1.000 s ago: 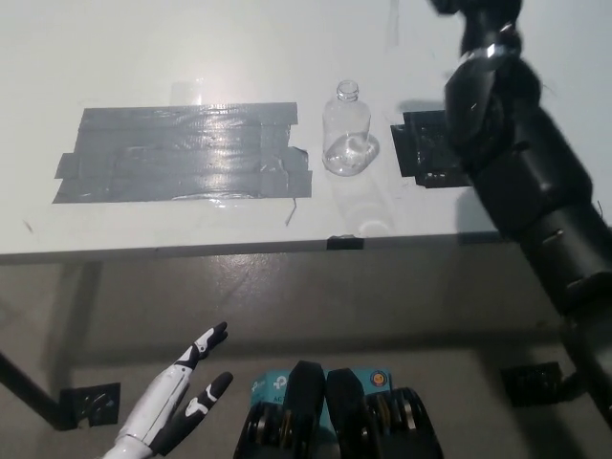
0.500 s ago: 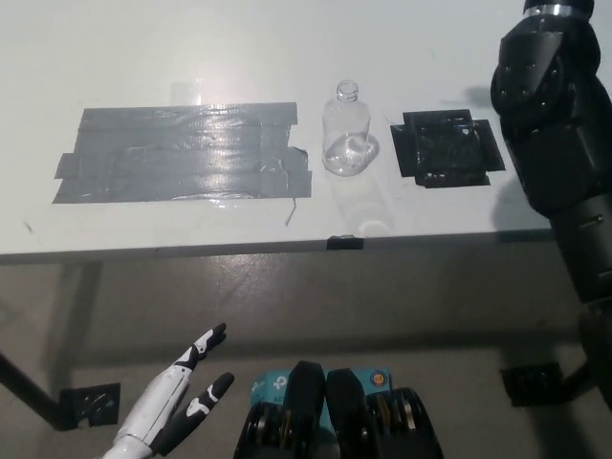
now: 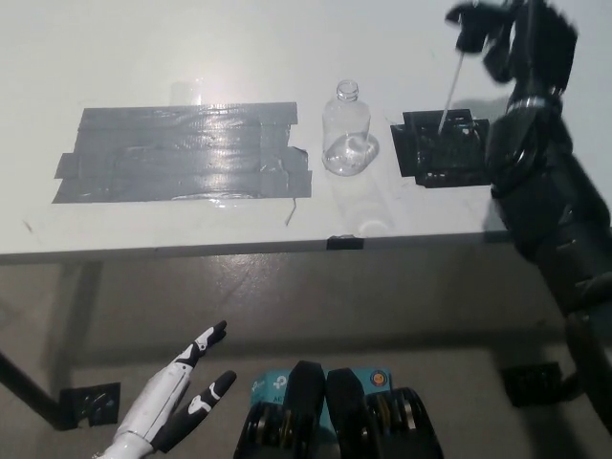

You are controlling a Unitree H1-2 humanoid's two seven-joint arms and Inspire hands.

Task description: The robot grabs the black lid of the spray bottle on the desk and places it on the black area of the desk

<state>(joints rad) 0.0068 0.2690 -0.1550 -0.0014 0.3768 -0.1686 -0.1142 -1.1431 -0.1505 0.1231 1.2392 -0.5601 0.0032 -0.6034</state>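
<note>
Left hand: the white left hand (image 3: 177, 406) rests low at the near left, below the desk edge, fingers spread and holding nothing.
Grey tape patch: a wide grey tape patch (image 3: 182, 153) lies flat on the left half of the white desk (image 3: 143, 48).
Spray bottle: the clear spray bottle (image 3: 348, 132) stands upright just right of the grey patch, its neck uncovered.
Black area: the black area (image 3: 442, 148) lies on the desk just right of the bottle.
Black lid: the black lid (image 3: 470, 26) is raised at the far right, its thin white tube (image 3: 450, 91) slanting down over the black area.
Right hand: the black right hand (image 3: 516, 38) is closed around the lid, above the far right of the desk.
</note>
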